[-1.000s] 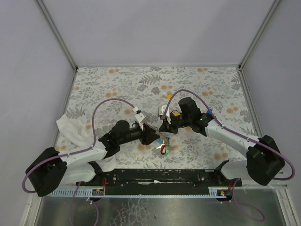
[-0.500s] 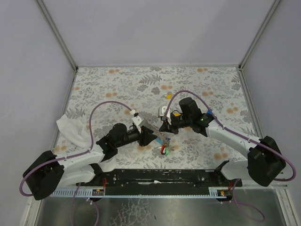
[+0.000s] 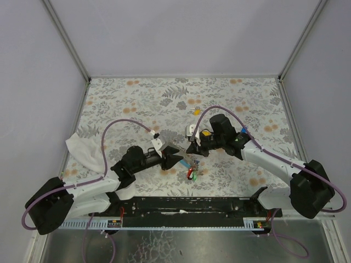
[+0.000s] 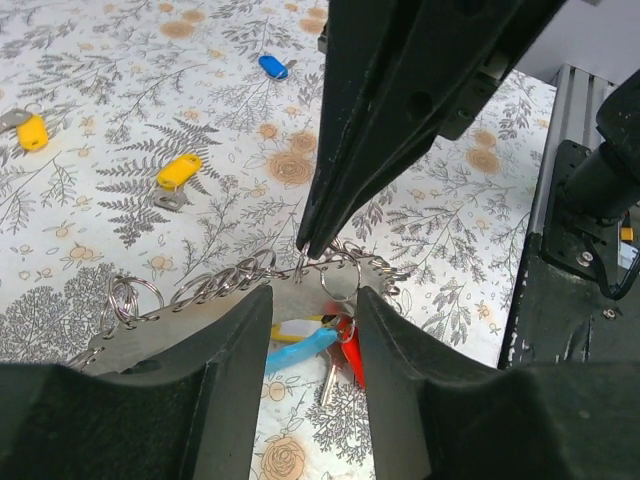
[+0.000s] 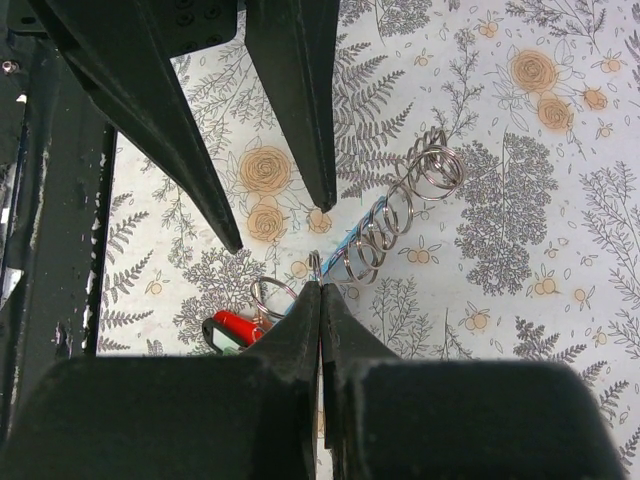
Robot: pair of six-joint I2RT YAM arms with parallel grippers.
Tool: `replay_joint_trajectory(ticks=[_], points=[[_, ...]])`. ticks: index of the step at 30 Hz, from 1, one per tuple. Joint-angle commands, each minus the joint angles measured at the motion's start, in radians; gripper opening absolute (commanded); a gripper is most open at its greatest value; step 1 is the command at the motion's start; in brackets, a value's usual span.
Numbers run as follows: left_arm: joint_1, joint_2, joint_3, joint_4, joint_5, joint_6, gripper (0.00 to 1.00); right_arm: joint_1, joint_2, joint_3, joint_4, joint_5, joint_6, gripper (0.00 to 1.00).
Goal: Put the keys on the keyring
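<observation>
Several small metal keys (image 4: 318,340) with blue, yellow and red plastic heads hang in a bunch from the keyring (image 4: 225,285), a thin grey and light-blue strap strung with little metal rings. The bunch hangs in the air above the flowered table cover (image 3: 137,93) near the front, between the two arms. The right gripper (image 4: 305,247) is squeezed tight on the keyring, at the end where the bunch hangs. The left gripper (image 4: 315,295) sits just beside it. Its two fingers are partly apart and the bunch shows in the gap. Nothing can be seen pinched between them.

Over the last second the left arm has risen a little, staying beside the right gripper. Its fingers have kept about the same gap. The right gripper has stayed put and tight, and the bunch has not left its spot.

It looks as if the left gripper is about to grip the keyring. Farther out on the cover lie a loose yellow-headed key (image 4: 178,172), a second yellow one (image 4: 32,132) and a blue-headed key (image 4: 271,66), all well apart from the keyring. So the job is likely not finished, and a loose key would come next.
</observation>
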Motion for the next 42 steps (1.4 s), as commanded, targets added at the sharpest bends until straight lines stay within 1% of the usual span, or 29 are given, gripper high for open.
replay_joint_trajectory(ticks=[1,4,7,13,19,22,29,33,42], points=[[0.004,-0.005,-0.047,0.183,0.037,0.096,0.37,-0.005,-0.053,0.003,0.038,-0.061,-0.022,0.0],[0.004,-0.004,-0.05,0.206,0.075,0.124,0.34,-0.005,-0.064,-0.001,0.041,-0.071,-0.026,0.0],[0.004,0.033,-0.037,0.212,0.118,0.144,0.32,-0.005,-0.073,-0.006,0.047,-0.081,-0.029,0.0],[0.003,0.08,-0.02,0.253,0.152,0.166,0.29,-0.005,-0.083,-0.011,0.049,-0.088,-0.032,0.0],[0.004,0.075,-0.015,0.254,0.17,0.172,0.25,-0.005,-0.076,-0.012,0.052,-0.093,-0.031,0.0],[0.005,0.054,-0.02,0.256,0.161,0.174,0.25,-0.005,-0.071,-0.012,0.053,-0.097,-0.027,0.0],[0.005,0.07,-0.02,0.258,0.101,0.181,0.25,-0.005,-0.068,-0.015,0.059,-0.109,-0.021,0.0],[0.004,0.076,-0.017,0.252,0.09,0.185,0.24,-0.005,-0.067,-0.02,0.069,-0.117,-0.018,0.0],[0.005,0.059,-0.019,0.235,0.037,0.208,0.24,-0.005,-0.067,-0.023,0.072,-0.124,-0.017,0.0]])
